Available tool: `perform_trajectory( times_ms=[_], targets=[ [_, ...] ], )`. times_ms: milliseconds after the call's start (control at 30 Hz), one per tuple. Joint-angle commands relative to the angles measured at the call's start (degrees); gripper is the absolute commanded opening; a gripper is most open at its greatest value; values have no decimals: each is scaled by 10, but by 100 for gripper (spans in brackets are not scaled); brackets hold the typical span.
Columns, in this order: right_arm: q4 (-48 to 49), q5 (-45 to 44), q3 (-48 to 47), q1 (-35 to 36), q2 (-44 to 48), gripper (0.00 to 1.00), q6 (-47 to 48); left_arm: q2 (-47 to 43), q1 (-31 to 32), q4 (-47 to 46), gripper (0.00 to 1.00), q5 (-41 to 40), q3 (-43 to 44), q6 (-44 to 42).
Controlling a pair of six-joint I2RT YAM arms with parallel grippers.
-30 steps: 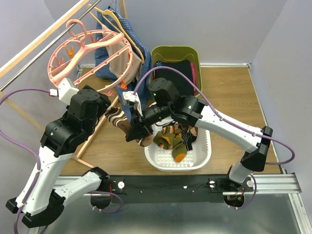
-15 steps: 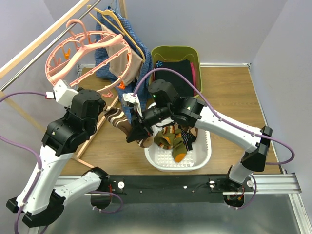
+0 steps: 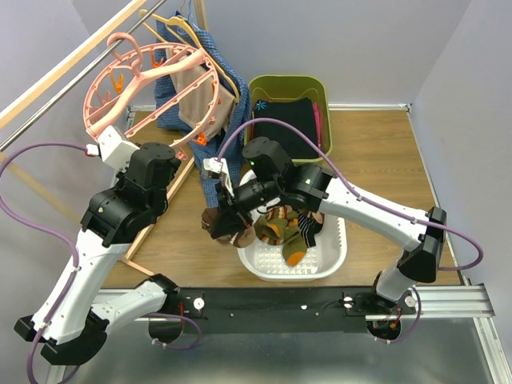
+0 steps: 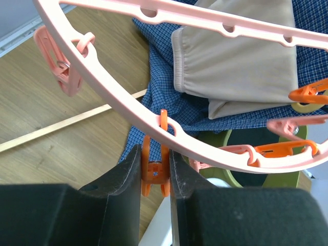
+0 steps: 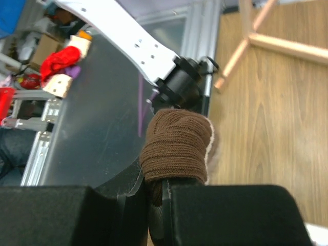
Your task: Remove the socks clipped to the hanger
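Up at the back left of the wooden table, the large round salmon-pink plastic ring hanger is hanging tilted, with its rim crossing your left wrist view. Your left gripper is reaching up beneath that rim. Its two dark fingers are pressing from both sides on a small orange plastic clip that is dangling from the ring. A pink plastic clip is hanging further along the rim, apart from your fingers. Behind the ring, a blue checked garment and a folded beige garment are hanging close together, the beige one lying over the blue.

Your right gripper is holding a bunched brown knitted sock, with its fingers closed tight on the fabric. That sock is off the hanger and is sitting in your grip just beside the near-left corner of the white slotted plastic basket. Several striped socks in olive, orange and black are lying piled inside that basket. A green plastic bin is standing behind it, and dark folded clothing is lying in it.
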State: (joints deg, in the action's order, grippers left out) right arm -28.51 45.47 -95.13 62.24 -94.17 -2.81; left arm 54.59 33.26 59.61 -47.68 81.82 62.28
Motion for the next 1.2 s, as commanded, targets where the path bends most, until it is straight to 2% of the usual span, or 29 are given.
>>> perform_trajectory(
  times_ms=[0,33,67,133,167,233,267,367,533,600,733,933,967,1067,1100,1167],
  targets=[
    [-26,-96,35,-1,29,20,-12,-9,2,-12,10,-28,-4,-1],
    [-33,-131,36,-1,30,20,-14,-10,1,-12,10,-28,-5,-1],
    [-41,-236,36,-1,31,20,-18,-11,1,-12,9,-27,-5,-1],
    [-63,-378,31,-1,34,20,-34,-11,2,-12,9,-25,-8,-3],
    [-67,-548,34,-1,36,20,-37,-12,1,-12,9,-25,-8,-3],
    [-60,-765,63,-1,36,21,-40,-14,2,-11,9,-24,-11,-1],
    [-49,-981,78,-1,36,23,-36,-16,2,-11,9,-24,-13,0],
    [33,-1179,153,-7,51,23,23,-23,1,-12,9,-22,-17,0],
    [91,-1143,219,-20,103,29,19,-28,2,-5,9,-24,-14,2],
    [47,-1125,224,-22,100,33,-10,-31,1,-3,9,-23,-14,3],
    [-6,-1084,256,-22,91,34,-91,-37,1,1,9,-25,-18,4],
    [-2,-944,362,-22,136,34,-197,-47,1,13,9,-36,-25,6],
    [7,-896,375,-23,143,34,-203,-48,1,12,9,-36,-25,6],
    [40,-804,418,-22,169,43,-225,-50,1,3,10,-34,-32,-8],
    [51,-783,424,-22,173,57,-229,-51,1,-2,13,-32,-34,-10],
    [61,-723,436,-22,182,68,-240,-52,1,0,19,-32,-39,-8]
  ],
)
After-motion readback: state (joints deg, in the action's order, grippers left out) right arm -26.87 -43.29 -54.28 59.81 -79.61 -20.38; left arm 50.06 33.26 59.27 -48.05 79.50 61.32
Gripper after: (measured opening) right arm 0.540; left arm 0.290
